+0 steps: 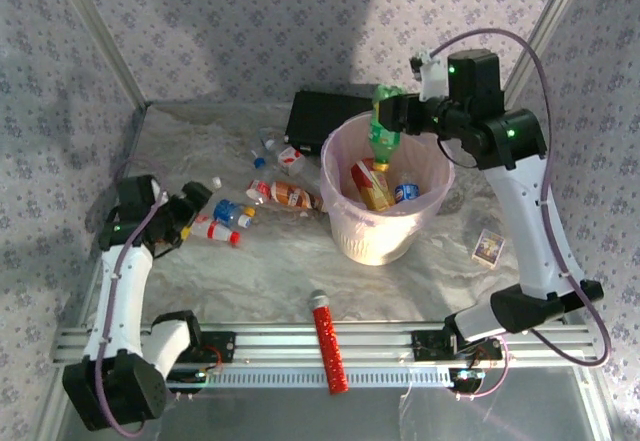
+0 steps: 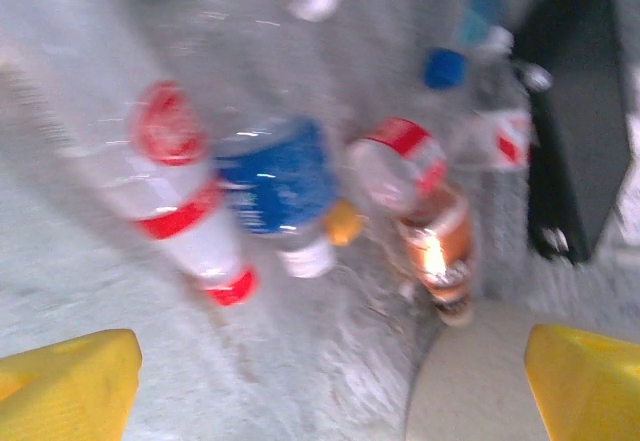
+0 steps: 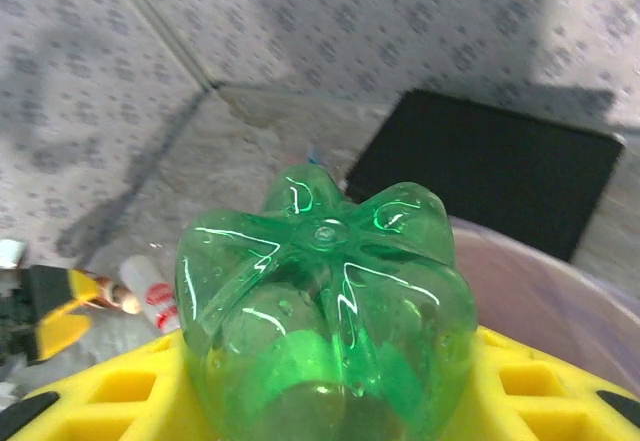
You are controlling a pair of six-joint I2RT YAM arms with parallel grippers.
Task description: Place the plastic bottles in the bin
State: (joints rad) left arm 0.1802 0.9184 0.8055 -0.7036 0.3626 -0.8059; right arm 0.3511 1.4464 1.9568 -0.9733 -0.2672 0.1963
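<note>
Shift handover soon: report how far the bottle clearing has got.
Done: at least two bottles lie in the bin. In hand: the right claw holds the green bottle above the bin. Remaining: several loose bottles on the table before the open left claw.

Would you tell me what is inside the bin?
An orange-labelled bottle and a blue-labelled bottle lie in the bin; the green bottle hangs over it. Anything beneath them is hidden.

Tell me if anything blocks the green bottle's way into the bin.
Nothing visible does. The right gripper holds the green bottle base-up over the open mouth of the bin, near its far rim. The bottles already inside lie low, well under the rim.
</note>
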